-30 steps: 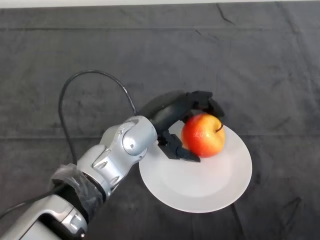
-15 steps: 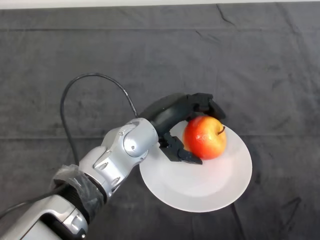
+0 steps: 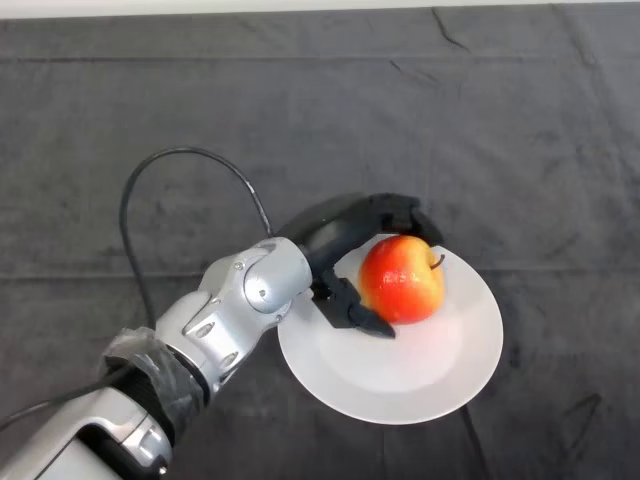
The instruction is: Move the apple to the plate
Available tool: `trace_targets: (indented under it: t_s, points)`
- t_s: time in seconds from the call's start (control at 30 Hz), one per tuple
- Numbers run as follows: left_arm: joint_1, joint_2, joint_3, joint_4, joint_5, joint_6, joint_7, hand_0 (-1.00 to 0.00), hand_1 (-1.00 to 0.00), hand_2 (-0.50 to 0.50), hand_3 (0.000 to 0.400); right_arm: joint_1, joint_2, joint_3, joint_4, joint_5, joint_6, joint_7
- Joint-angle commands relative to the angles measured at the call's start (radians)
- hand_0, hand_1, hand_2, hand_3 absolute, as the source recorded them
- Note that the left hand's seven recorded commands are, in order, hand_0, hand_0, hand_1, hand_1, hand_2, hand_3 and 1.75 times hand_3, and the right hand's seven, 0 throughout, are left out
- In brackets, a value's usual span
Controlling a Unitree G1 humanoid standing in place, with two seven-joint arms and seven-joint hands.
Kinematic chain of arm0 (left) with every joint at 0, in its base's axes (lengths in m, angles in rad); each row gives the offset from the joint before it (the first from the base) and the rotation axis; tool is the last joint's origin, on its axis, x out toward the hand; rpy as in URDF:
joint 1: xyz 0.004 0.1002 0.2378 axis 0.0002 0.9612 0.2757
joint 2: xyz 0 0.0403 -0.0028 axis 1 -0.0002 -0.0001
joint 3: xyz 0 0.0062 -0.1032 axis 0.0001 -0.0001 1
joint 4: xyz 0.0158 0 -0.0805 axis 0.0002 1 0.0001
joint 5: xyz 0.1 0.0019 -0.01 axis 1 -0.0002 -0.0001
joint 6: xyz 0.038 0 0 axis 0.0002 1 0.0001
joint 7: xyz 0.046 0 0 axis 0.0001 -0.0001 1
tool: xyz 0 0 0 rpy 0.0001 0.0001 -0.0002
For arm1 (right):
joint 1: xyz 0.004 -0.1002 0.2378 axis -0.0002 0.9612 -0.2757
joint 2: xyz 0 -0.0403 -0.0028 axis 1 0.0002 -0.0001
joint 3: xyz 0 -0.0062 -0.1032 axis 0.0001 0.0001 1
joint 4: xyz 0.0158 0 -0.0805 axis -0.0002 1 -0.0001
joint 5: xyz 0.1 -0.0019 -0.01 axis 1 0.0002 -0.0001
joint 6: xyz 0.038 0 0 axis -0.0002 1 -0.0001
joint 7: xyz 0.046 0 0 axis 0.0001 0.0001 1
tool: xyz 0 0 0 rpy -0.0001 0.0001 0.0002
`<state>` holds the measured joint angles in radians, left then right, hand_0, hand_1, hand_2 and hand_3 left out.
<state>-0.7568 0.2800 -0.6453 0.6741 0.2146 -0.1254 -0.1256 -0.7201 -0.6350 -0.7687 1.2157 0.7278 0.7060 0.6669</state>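
The round red-and-yellow apple (image 3: 402, 279) sat on the white round plate (image 3: 400, 375), toward the plate's far part, its stem pointing right. The black left hand (image 3: 335, 232) was curled round the apple, fingers (image 3: 400, 212) arching over the apple's far side and the thumb (image 3: 355, 314) pressed along its near-left side. The plate rested on the dark grey cloth-covered table (image 3: 520, 130).

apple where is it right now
In the head view the apple sits over the upper middle part of the white plate, right of centre on the dark cloth, with the left hand curled round it from the left.
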Motion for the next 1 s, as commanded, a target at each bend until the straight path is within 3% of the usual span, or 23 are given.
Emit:
trace_targets:
  t_s: [0.03, 0.2, 0.37, 0.8, 1.0]
  points:
    - [0.039, 0.049, 0.030, -0.033, -0.009, 0.004, -0.008, 0.00, 0.00, 0.00, 0.000, -0.007, -0.019, -0.0096, -0.014, 0.0158, 0.002, -0.0035]
    - [0.040, 0.108, 0.083, -0.061, -0.022, -0.027, -0.023, 0.00, 0.00, 0.00, 0.000, -0.006, -0.019, -0.0095, -0.014, 0.0159, 0.002, -0.0037]
    - [0.047, 0.191, 0.157, -0.045, -0.049, -0.100, -0.036, 0.00, 0.00, 0.00, 0.000, -0.006, -0.019, -0.0094, -0.015, 0.0159, 0.002, -0.0039]
    - [0.054, 0.295, 0.315, 0.110, -0.080, -0.225, 0.019, 0.00, 0.00, 0.00, 0.000, -0.006, -0.019, -0.0092, -0.014, 0.0161, 0.002, -0.0038]
    - [0.064, 0.371, 0.393, 0.201, -0.107, -0.294, 0.020, 0.00, 0.00, 0.00, 0.000, -0.007, -0.020, -0.0092, -0.013, 0.0162, 0.002, -0.0035]
